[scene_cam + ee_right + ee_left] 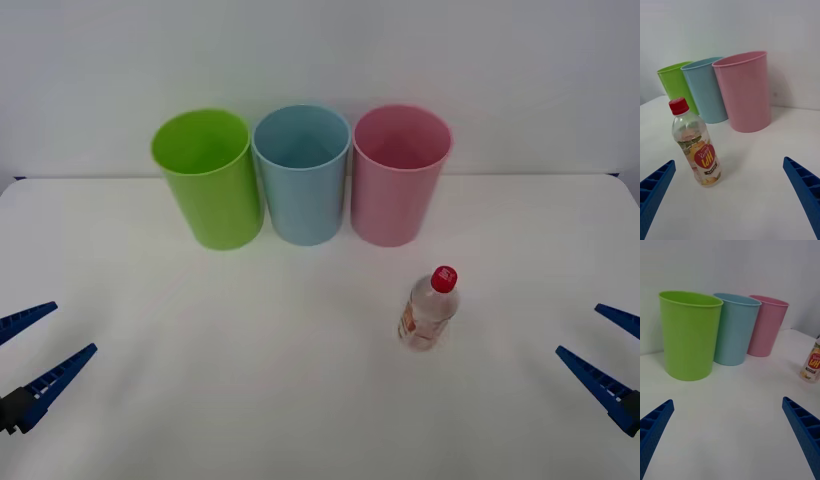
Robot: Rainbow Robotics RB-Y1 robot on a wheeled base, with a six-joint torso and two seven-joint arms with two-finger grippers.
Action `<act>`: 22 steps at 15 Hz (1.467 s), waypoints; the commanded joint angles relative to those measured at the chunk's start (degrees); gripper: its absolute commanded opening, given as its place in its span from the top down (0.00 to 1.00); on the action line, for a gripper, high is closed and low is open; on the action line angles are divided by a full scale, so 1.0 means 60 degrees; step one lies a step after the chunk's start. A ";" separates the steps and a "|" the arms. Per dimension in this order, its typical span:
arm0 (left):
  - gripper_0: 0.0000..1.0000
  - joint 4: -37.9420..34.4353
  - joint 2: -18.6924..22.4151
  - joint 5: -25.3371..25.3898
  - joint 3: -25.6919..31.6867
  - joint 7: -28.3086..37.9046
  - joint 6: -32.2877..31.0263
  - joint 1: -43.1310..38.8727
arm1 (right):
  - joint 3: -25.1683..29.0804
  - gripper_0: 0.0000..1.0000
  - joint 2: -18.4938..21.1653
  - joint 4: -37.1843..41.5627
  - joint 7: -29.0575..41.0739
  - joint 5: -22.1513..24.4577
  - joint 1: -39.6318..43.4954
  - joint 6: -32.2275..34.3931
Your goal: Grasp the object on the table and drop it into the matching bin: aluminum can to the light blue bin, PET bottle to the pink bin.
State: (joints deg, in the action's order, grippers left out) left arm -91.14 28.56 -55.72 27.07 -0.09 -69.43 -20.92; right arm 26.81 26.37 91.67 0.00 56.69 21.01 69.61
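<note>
A small clear PET bottle (430, 309) with a red cap and an orange-and-white label stands upright on the white table (250, 380), a short way in front of the pink bin (398, 175). The light blue bin (301, 174) stands just left of the pink one. My right gripper (606, 350) hangs open at the right edge, well clear of the bottle (696, 148). Open too, my left gripper (35, 348) sits at the far left edge. In the left wrist view the bottle (812, 365) shows at the edge, to the right of the pink bin (767, 327).
A lime green bin (207, 178) stands left of the light blue one; the three bins form a tight row at the back of the table, near a white wall. Bare tabletop lies between both grippers and the bottle.
</note>
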 commanded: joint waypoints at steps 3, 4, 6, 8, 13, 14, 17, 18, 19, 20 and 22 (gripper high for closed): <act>0.00 0.0000 0.0000 0.0000 0.0000 0.0000 -0.0001 0.0000 | 0.0044 0.00 -0.0029 0.0118 -0.0089 0.0131 -0.0220 -0.0014; 0.00 0.0000 0.0000 0.0000 0.0000 0.0000 -0.0001 0.0000 | 0.0044 0.00 -0.0029 0.0118 -0.0103 0.0205 -0.0234 -0.0014; 0.00 0.0000 0.0000 0.0000 0.0000 0.0000 -0.0001 0.0000 | 0.0015 0.00 -0.0029 0.0118 -0.0103 0.0219 -0.0249 -0.0014; 0.00 0.0000 0.0000 0.0000 0.0000 0.0000 -0.0001 0.0000 | -0.0044 0.00 -0.0029 0.0118 -0.0176 0.0380 -0.0308 0.0015; 0.00 0.0000 0.0000 0.0000 0.0000 0.0000 -0.0001 0.0000 | -0.0600 0.00 -0.0029 0.0103 -0.0382 0.0673 -0.0527 -0.0014; 0.00 0.0000 0.0000 0.0000 0.0000 0.0000 -0.0001 0.0000 | -0.0674 0.00 -0.0029 0.0103 -0.0425 0.0703 -0.0527 -0.0029; 0.00 0.0000 0.0000 0.0000 0.0000 0.0000 -0.0001 0.0000 | -0.1098 0.00 -0.0073 -0.0234 -0.0660 0.0717 -0.0674 -0.0117; 0.00 0.0000 0.0000 0.0000 0.0000 0.0000 -0.0001 0.0000 | -0.1304 0.00 -0.0117 -0.0556 -0.0792 0.0717 -0.0835 -0.0132; 0.00 0.0000 0.0000 0.0000 0.0000 0.0000 -0.0001 0.0000 | -0.1450 0.00 -0.0161 -0.0790 -0.0909 0.0717 -0.0952 -0.0146; 0.00 0.0000 0.0000 0.0000 0.0000 0.0000 -0.0001 0.0000 | -0.1582 0.00 -0.0249 -0.0952 -0.1143 0.0717 -0.1069 -0.0176; 0.00 0.0000 0.0000 0.0000 0.0000 0.0000 -0.0001 0.0000 | -0.1655 0.00 -0.0688 -0.1376 -0.1568 0.1083 -0.1392 -0.0263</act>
State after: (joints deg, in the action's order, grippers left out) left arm -91.14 28.57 -55.72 27.07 -0.09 -69.43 -20.92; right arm 16.93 23.23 84.19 -8.99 62.20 13.31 68.14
